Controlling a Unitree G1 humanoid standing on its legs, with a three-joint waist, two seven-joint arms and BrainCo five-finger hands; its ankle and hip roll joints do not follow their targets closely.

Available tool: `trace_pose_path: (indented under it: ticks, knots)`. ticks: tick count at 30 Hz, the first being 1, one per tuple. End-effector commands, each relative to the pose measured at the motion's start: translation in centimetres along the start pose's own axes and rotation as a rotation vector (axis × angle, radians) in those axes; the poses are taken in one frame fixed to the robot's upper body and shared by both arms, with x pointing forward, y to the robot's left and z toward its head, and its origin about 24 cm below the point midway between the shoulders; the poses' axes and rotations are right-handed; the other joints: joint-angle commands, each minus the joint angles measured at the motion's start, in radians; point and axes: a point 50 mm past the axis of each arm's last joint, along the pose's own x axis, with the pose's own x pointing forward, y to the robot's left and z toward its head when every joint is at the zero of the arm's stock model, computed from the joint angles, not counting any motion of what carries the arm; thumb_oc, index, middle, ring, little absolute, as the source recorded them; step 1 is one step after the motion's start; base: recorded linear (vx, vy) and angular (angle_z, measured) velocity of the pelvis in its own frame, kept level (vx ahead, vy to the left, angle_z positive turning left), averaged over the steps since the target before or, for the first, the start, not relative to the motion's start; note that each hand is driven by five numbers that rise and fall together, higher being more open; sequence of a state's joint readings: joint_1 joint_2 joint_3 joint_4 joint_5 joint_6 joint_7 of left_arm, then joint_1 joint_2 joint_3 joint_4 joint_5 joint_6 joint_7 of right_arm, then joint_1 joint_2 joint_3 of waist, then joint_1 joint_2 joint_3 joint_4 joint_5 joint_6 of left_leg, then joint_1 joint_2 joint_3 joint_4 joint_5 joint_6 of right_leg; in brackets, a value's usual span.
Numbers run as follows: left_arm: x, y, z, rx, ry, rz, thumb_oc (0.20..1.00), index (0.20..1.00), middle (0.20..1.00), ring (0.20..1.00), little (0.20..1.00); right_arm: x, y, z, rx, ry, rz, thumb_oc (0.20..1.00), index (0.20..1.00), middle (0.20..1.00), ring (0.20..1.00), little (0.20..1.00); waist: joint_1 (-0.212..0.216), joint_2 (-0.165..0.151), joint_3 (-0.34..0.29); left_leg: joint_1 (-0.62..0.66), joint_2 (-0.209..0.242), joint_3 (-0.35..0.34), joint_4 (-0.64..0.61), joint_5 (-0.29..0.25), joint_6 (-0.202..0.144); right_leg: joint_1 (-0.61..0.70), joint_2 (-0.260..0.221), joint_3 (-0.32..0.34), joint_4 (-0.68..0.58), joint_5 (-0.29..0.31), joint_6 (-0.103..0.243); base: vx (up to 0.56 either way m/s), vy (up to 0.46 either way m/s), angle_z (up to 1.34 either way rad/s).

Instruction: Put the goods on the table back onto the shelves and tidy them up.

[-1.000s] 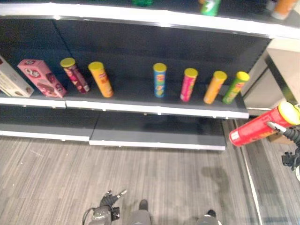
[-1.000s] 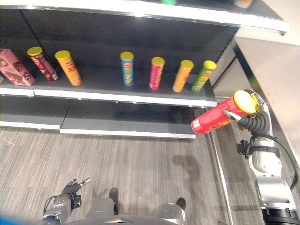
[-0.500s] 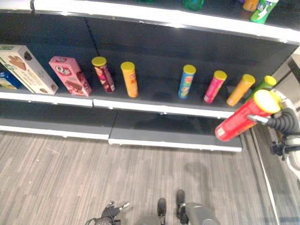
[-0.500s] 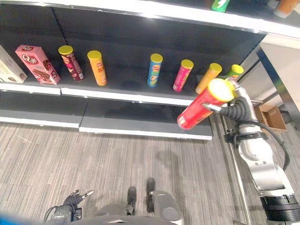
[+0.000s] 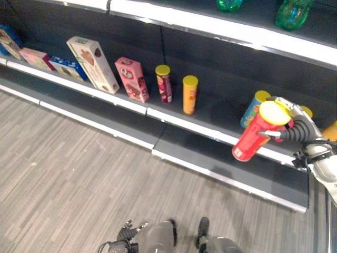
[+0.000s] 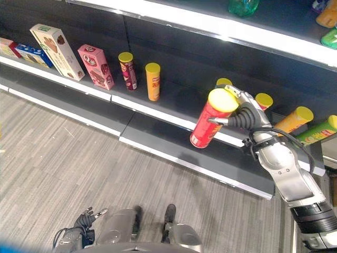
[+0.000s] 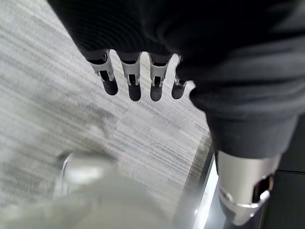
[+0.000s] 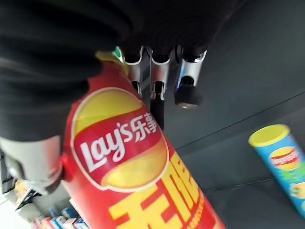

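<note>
A red chip can (image 5: 254, 133) with a yellow lid is gripped in my right hand (image 5: 301, 129), fingers and thumb curled round its top end. The can hangs tilted in the air in front of the middle shelf (image 5: 105, 95), just before a blue can (image 5: 251, 109) standing there. In the right wrist view the red can (image 8: 138, 157) runs along the palm under the fingers (image 8: 152, 71), with the blue can (image 8: 281, 157) past it. My left hand (image 6: 84, 219) hangs low over the floor, its fingers (image 7: 133, 81) straight and holding nothing.
The middle shelf carries a maroon can (image 5: 164, 84), an orange can (image 5: 189, 95), a pink box (image 5: 131, 79), a tall white box (image 5: 95, 63) and more cans at the right (image 6: 295, 118). Green bottles (image 5: 292, 13) stand on the shelf above. A bare lower shelf (image 5: 226, 163) sits below.
The camera has swung left along the shelves. My right hand has carried the red can from beyond the shelf's right end to in front of the blue can.
</note>
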State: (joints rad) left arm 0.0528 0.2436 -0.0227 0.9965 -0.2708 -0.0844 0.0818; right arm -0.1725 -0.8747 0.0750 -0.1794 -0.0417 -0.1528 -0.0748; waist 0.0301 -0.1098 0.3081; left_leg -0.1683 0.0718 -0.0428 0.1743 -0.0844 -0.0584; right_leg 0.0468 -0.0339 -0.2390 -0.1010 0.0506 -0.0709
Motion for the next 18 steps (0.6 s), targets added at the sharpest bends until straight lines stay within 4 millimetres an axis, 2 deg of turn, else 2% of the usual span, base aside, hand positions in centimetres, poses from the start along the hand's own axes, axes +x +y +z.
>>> trace_pose_path:
  ticks: [1, 2, 3, 6, 8, 10, 12, 13, 16, 18]
  knots:
    - [0.3, 0.9, 1.9, -0.032, -0.077, 0.035, 1.0, 1.0, 1.0, 1.0, 1.0, 0.5, -1.9, 0.5, -0.093, -0.048, -0.058, 0.2, 0.2, 0.2, 0.2, 0.2, 0.002, -0.005, -0.055, 0.044, 0.047, -0.03, -0.105, 0.056, -0.01, 0.042, -0.012, -0.006, 0.016, -0.198, 0.104, 0.29, 0.276, 0.0]
    - [0.2, 1.4, 1.9, -0.036, -0.084, 0.056, 1.0, 1.0, 1.0, 1.0, 1.0, 0.6, -1.9, 0.0, -0.109, -0.021, -0.087, 0.2, 0.2, 0.2, 0.2, 0.2, 0.002, 0.006, -0.062, 0.017, 0.066, -0.064, -0.191, 0.098, -0.027, 0.059, -0.019, -0.006, 0.025, -0.228, 0.108, 0.33, 0.345, 0.07]
    - [0.1, 1.5, 1.8, -0.044, -0.08, 0.055, 1.0, 1.0, 1.0, 1.0, 1.0, 0.6, -1.7, 0.1, -0.109, -0.02, -0.085, 0.2, 0.2, 0.2, 0.2, 0.2, 0.004, 0.019, -0.07, 0.029, 0.068, -0.084, -0.221, 0.113, -0.035, 0.067, -0.022, 0.007, 0.031, -0.231, 0.109, 0.35, 0.408, 0.16]
    - [0.3, 1.5, 1.4, -0.011, -0.048, 0.063, 1.0, 1.0, 1.0, 1.0, 1.0, 0.7, -0.5, -0.3, -0.083, 0.002, -0.074, 0.2, 0.2, 0.2, 0.2, 0.2, 0.003, 0.047, -0.085, 0.048, 0.037, -0.102, -0.212, 0.109, -0.038, 0.083, -0.06, 0.022, 0.054, -0.221, 0.131, 0.32, 0.436, -0.1]
    - [0.4, 1.8, 1.5, 0.028, -0.04, 0.071, 1.0, 1.0, 1.0, 1.0, 1.0, 1.2, 0.4, -0.1, -0.071, -0.004, -0.068, 0.2, 0.2, 0.2, 0.2, 0.2, 0.013, 0.049, -0.089, 0.056, 0.009, -0.069, -0.204, 0.09, -0.019, 0.06, -0.103, 0.037, 0.077, -0.203, 0.156, 0.23, 0.452, -0.53]
    - [0.7, 2.0, 2.4, 0.057, -0.059, 0.085, 1.0, 1.0, 1.0, 1.0, 1.0, 2.5, 1.1, 0.8, -0.064, -0.046, -0.061, 0.2, 0.2, 0.2, 0.2, 0.2, 0.033, 0.05, -0.085, 0.065, -0.005, -0.006, -0.221, 0.079, 0.001, 0.004, -0.14, 0.047, 0.111, -0.172, 0.177, 0.11, 0.403, -0.83]
    - [0.7, 2.8, 2.9, 0.057, -0.065, 0.113, 1.0, 1.0, 1.0, 1.0, 1.0, 3.6, 1.4, 1.5, -0.075, -0.078, -0.058, 0.2, 0.2, 0.2, 0.2, 0.2, 0.052, 0.052, -0.069, 0.067, -0.007, 0.05, -0.219, 0.065, 0.017, -0.047, -0.166, 0.025, 0.144, -0.135, 0.191, 0.03, 0.288, -1.11]
    - [0.8, 3.4, 3.2, 0.053, -0.068, 0.136, 1.0, 1.0, 1.0, 1.0, 1.0, 4.5, 1.6, 2.1, -0.08, -0.109, -0.057, 0.2, 0.2, 0.2, 0.2, 0.2, 0.063, 0.051, -0.055, 0.064, -0.006, 0.085, -0.216, 0.054, 0.028, -0.068, -0.18, -0.013, 0.134, -0.1, 0.201, 0.01, 0.163, -1.33]
    - [0.8, 3.7, 3.0, 0.058, -0.054, 0.149, 1.0, 1.0, 1.0, 1.0, 1.0, 4.8, 1.4, 2.0, -0.09, -0.1, -0.067, 0.2, 0.2, 0.2, 0.2, 0.2, 0.063, 0.05, -0.053, 0.06, -0.011, 0.103, -0.215, 0.051, 0.033, -0.062, -0.188, -0.033, 0.096, -0.066, 0.211, 0.02, 0.056, -0.64]
    - [0.8, 3.8, 2.6, 0.06, -0.039, 0.151, 1.0, 1.0, 1.0, 1.0, 1.0, 4.9, 1.2, 2.0, -0.101, -0.1, -0.073, 0.2, 0.2, 0.2, 0.2, 0.2, 0.061, 0.054, -0.047, 0.052, -0.011, 0.112, -0.216, 0.052, 0.033, -0.072, -0.19, -0.022, 0.079, -0.048, 0.218, 0.01, 0.003, -0.1]
